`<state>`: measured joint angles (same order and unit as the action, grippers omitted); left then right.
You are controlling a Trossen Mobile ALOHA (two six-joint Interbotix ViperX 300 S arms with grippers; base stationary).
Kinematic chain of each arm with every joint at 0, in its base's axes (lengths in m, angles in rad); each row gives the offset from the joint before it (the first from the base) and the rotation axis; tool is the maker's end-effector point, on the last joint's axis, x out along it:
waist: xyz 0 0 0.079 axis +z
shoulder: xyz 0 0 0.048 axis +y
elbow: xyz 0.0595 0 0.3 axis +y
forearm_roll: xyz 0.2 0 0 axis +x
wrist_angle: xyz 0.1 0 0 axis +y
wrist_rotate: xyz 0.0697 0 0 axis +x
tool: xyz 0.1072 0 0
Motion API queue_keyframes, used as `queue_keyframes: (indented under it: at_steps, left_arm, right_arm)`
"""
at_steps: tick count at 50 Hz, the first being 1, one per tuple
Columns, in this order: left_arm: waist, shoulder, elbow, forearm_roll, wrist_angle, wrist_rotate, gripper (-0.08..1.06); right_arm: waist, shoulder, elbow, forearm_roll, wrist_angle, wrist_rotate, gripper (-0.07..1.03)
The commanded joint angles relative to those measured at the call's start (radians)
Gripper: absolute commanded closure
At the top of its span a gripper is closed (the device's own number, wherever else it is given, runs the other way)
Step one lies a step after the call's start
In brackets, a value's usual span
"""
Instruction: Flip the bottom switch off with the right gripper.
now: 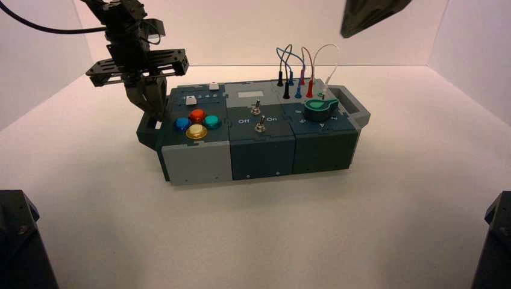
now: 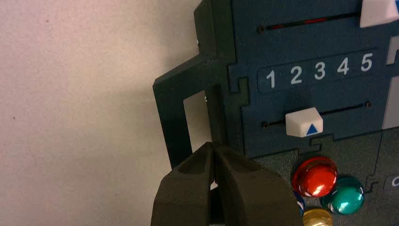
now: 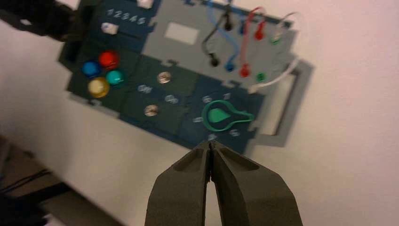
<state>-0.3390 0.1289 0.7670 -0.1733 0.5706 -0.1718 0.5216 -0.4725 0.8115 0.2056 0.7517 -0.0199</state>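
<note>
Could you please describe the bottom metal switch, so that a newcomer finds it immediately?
On the wide box, find the middle column, right of the four coloured buttons. Beside its "Off" and "On" lettering stand two small silver toggles. The bottom switch is the one nearer the box's front edge, farther from the pale rectangle.

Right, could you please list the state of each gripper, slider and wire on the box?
Left gripper, shut, at the box's left handle.
Right gripper, shut, raised above the box.
Lower white slider with blue triangle, between its track's ends.
Loose-looping white wire, one end at a green socket; other end's seating, cannot tell.
Red wire, plugged in at both ends.
Silver metal toggle switches, positions cannot be told.
</note>
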Motion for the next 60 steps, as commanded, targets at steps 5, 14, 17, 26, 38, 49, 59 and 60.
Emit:
queue_keyframes:
  at_steps: [5, 14, 17, 26, 38, 49, 59, 60]
  left_arm:
    - [-0.006, 0.015, -0.006, 0.003, -0.04, 0.005, 1.01]
    - [-0.006, 0.025, -0.008, 0.003, -0.052, 0.006, 1.01]
    - [-0.006, 0.031, -0.008, 0.003, -0.055, 0.006, 1.01]
    - [-0.006, 0.054, -0.011, 0.005, -0.069, 0.011, 1.01]
    - [-0.006, 0.097, -0.017, 0.005, -0.077, 0.018, 1.01]
    - [-0.006, 0.098, -0.02, 0.006, -0.075, 0.02, 1.01]
    - [-0.006, 0.098, -0.02, 0.006, -0.072, 0.021, 1.01]
    - [-0.006, 0.1, -0.02, 0.006, -0.074, 0.021, 1.01]
  right_arm:
    - [0.02, 0.041, -0.034, 0.083, 0.012, 0.009, 0.99]
    - [0.02, 0.1, -0.048, 0.121, 0.031, 0.015, 0.99]
    - [0.021, 0.12, -0.052, 0.13, 0.031, 0.02, 0.99]
    - [0.037, 0.193, -0.083, 0.166, 0.031, 0.021, 0.99]
    - [0.077, 0.308, -0.149, 0.173, 0.031, 0.051, 0.99]
    - [0.081, 0.393, -0.189, 0.173, 0.043, 0.08, 0.98]
    - [0.092, 0.46, -0.204, 0.169, 0.054, 0.087, 0.98]
    - [0.094, 0.468, -0.206, 0.169, 0.054, 0.089, 0.98]
